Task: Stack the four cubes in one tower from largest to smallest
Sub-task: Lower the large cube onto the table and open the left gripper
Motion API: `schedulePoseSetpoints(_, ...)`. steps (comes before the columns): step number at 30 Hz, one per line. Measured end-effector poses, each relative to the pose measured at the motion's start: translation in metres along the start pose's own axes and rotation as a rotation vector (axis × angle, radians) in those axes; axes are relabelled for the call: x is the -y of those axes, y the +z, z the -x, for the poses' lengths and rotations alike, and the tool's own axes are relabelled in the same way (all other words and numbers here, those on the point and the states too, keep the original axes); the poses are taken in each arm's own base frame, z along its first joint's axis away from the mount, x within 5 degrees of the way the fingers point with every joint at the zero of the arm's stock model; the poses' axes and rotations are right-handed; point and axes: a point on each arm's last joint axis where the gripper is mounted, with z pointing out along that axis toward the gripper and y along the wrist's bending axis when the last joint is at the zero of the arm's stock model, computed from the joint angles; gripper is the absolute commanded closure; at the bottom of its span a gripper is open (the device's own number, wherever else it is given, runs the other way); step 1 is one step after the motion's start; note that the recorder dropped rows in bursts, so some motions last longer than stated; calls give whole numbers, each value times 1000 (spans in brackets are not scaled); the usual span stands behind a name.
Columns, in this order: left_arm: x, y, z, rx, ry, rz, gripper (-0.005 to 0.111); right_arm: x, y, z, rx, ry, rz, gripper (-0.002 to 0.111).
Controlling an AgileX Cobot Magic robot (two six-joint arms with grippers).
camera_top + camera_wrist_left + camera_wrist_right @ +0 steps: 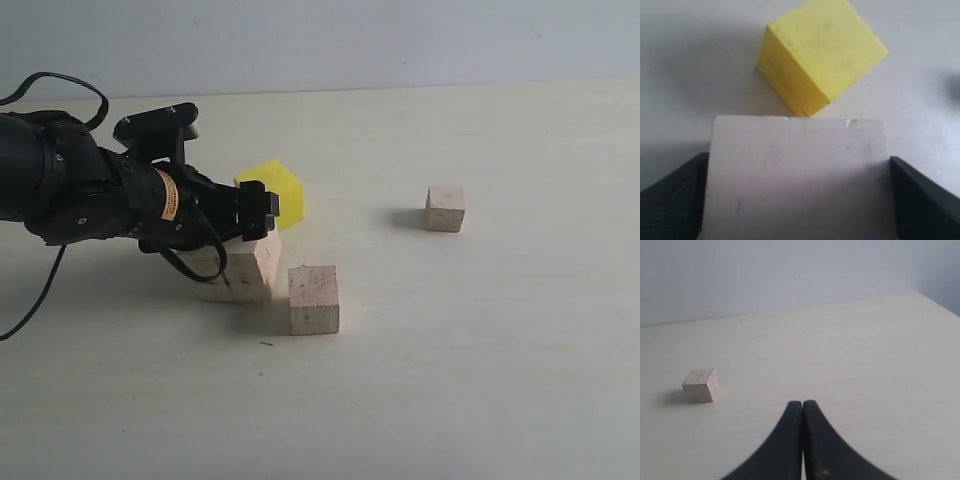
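1. Stacking unstarted: nothing stands on anything but the surface (500,390).
2. Left fingers (670,207), spread wide, flank the large cube (243,275); whether they grip it, I cannot tell.
3. Yellow cube (281,190) at its one o'clock, medium cube (314,298) at four.
4. Small cube (445,208) well apart at two o'clock; right fingers (787,440) pressed together, empty.

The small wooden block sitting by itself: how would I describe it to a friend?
Start at the pale table and the black robot arm, where three blocks crowd together: the large wood cube, the yellow cube and the medium wood cube. The small wood cube stands alone, well away from arm and cluster, bare wood and the smallest of all.
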Motion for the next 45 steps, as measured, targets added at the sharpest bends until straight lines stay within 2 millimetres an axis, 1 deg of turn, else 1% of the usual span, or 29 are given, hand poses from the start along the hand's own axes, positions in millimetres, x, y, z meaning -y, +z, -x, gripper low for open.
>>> schedulePoseSetpoints(3,0,0,0,0,0,0,67,0,0,0,0,0,0,108)
schedulePoseSetpoints(6,0,0,0,0,-4,1,47,0,2,-1,-23,0,-2,108)
schedulePoseSetpoints(8,0,0,0,-1,-4,3,38,0,2,2,-38,1,-2,108)
schedulePoseSetpoints(10,0,0,0,-1,-6,3,29,-1,2,10,-37,1,-2,108)
schedulePoseSetpoints(13,0,0,0,-1,-6,3,19,-1,1,26,-30,1,-2,108)
schedulePoseSetpoints(15,-2,1,-2,-15,-23,20,15,-2,1,39,-21,0,-1,108)
schedulePoseSetpoints(17,-3,1,-4,-27,-62,34,12,-3,0,52,-8,0,0,108)
schedulePoseSetpoints(19,-13,6,-16,-87,-75,103,11,-4,0,63,3,0,0,108)
schedulePoseSetpoints(21,-18,6,-21,-121,-77,152,11,-4,0,74,12,0,1,108)
schedulePoseSetpoints(26,-16,0,-18,-99,-88,133,11,-6,1,99,34,-1,2,108)
schedulePoseSetpoints(30,-12,-9,-11,-59,-90,92,11,-6,1,113,51,-1,3,108)
schedulePoseSetpoints(36,-6,-21,0,-13,-94,63,11,-7,3,122,60,-1,3,108)
schedulePoseSetpoints(43,-6,-33,7,-5,-68,93,11,-7,6,123,46,-1,2,108)
schedulePoseSetpoints(45,-4,-40,10,11,-65,87,11,-7,7,123,44,-1,2,108)
